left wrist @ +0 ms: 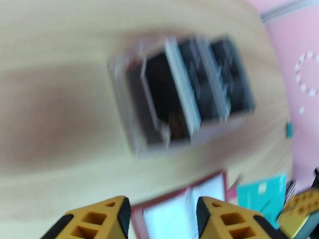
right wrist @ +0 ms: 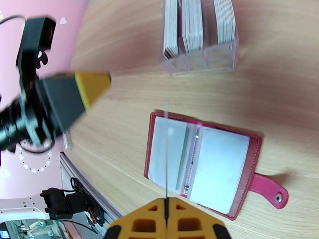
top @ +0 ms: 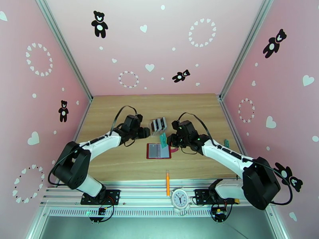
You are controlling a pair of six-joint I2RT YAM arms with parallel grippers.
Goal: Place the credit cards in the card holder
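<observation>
Right wrist view looks down along the right hand (right wrist: 165,210), whose two yellow fingers are pressed together on a teal credit card (left wrist: 261,195). The card is seen edge-on as a thin upright line over the left half of the card holder (right wrist: 256,164). The red holder lies open flat on the table (top: 119,164), its snap tab pointing to one side and its greyish clear pockets facing up. The pockets look pale, and it cannot be told whether any card is inside them. The step in hand appears to be the insertion itself, with the card lifted and poised above the wallet but not yet in a pocket. The next move likely calls for tilting the card toward flat, lining its leading edge up with a pocket mouth and sliding it in. The light wallet may need steadying so that it does not skid. The left hand (left wrist: 161,212) hovers just beside the holder with its fingers about half apart and nothing between them, placed where it could press the wallet down. Just beyond the holder stands a clear plastic rack (right wrist: 191,62) with three slots, each holding a stack of credit cards on edge, so many cards seem left to move.
</observation>
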